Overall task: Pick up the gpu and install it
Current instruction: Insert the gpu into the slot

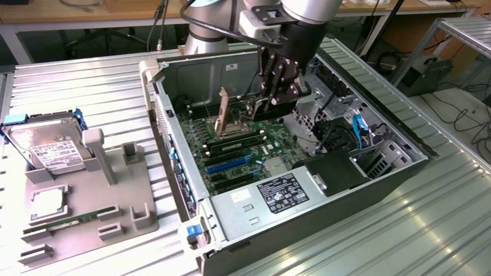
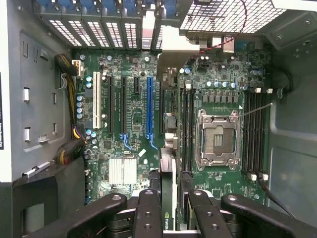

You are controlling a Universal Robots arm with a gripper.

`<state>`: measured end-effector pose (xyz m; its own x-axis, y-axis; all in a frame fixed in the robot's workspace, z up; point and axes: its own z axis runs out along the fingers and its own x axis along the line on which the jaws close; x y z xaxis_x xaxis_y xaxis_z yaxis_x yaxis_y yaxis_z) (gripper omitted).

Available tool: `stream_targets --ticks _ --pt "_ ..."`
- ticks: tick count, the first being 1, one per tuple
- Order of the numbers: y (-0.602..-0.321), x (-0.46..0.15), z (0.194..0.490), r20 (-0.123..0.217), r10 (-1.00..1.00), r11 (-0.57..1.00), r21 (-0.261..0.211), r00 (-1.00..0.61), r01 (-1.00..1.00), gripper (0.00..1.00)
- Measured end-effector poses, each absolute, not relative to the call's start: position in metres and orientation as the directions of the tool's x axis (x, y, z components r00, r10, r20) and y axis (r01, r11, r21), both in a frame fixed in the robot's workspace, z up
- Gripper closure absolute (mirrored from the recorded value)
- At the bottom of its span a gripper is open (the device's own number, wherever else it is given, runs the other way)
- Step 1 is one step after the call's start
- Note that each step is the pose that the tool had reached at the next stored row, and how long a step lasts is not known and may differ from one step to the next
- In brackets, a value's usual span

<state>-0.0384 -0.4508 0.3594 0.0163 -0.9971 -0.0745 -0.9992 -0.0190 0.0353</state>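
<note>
An open computer case (image 1: 230, 230) lies on a ribbed metal worktop (image 1: 77, 92), its green motherboard (image 2: 218, 74) exposed, as the robot arm's end effector (image 1: 277, 92) hangs inside it, fingers (image 2: 148, 213) closed on the gpu (image 2: 167, 163), held edge-on above the board near the long blue slot (image 2: 149, 104). The card looks light and stiff but fragile, best taken by its bare edges, clear of contacts and chips. A green logo on it shows in the wrist view, reading "NVIDIA". The white-labelled power supply (image 1: 276, 192) and the hard drive (image 1: 50, 146) in a grey holder (image 1: 92, 218) carry print too small to read
</note>
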Motion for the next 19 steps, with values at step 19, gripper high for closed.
stream_targets --ticks 19 --pt "-0.451 -0.042 0.346 -0.056 -0.998 -0.018 0.036 0.016 -0.999 0.74"
